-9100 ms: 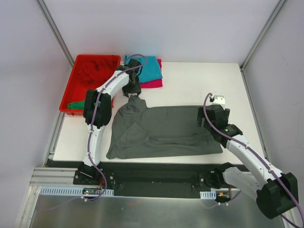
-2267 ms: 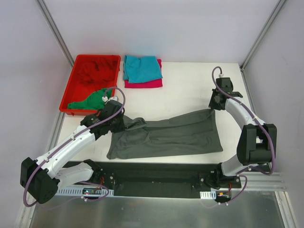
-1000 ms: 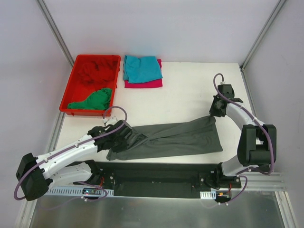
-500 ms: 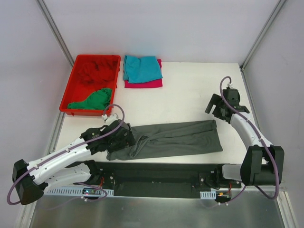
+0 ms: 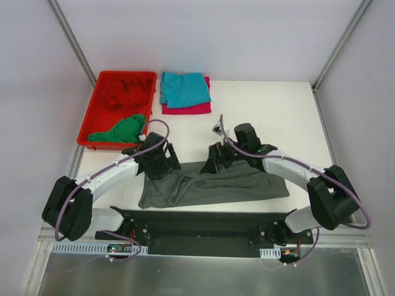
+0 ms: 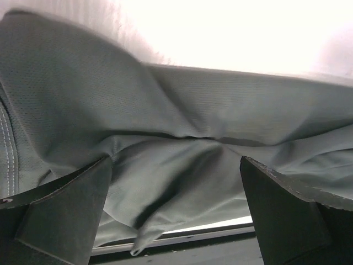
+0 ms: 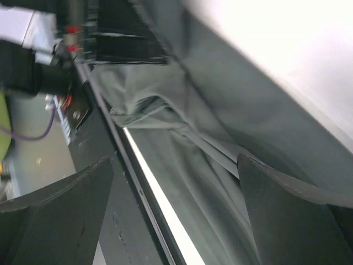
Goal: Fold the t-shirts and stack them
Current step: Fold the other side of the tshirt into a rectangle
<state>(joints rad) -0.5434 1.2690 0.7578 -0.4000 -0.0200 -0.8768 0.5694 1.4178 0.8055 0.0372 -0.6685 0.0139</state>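
The dark grey t-shirt [image 5: 247,182] lies folded into a long band along the table's near edge, bunched at its left end. My left gripper [image 5: 165,165] is open just over that bunched left end. In the left wrist view its fingers [image 6: 55,215] stand wide apart above rumpled grey cloth [image 6: 193,110]. My right gripper [image 5: 214,163] is open over the band's far edge near the middle. The right wrist view shows grey cloth [image 7: 220,132] between spread fingers [image 7: 298,215]. The teal shirt [image 5: 185,88] lies folded on the magenta shirt [image 5: 192,109] at the back.
A red plastic bin [image 5: 91,117] stands at the back left and holds the green shirt [image 5: 120,129] and the red shirt [image 5: 123,92]. The white table [image 5: 265,111] ends at a dark rail [image 7: 138,182] just past the grey shirt.
The right arm has swung from the shirt's far right corner to the middle of its far edge. The left gripper has shifted right and back. The grey shirt now lies narrower, released by both.
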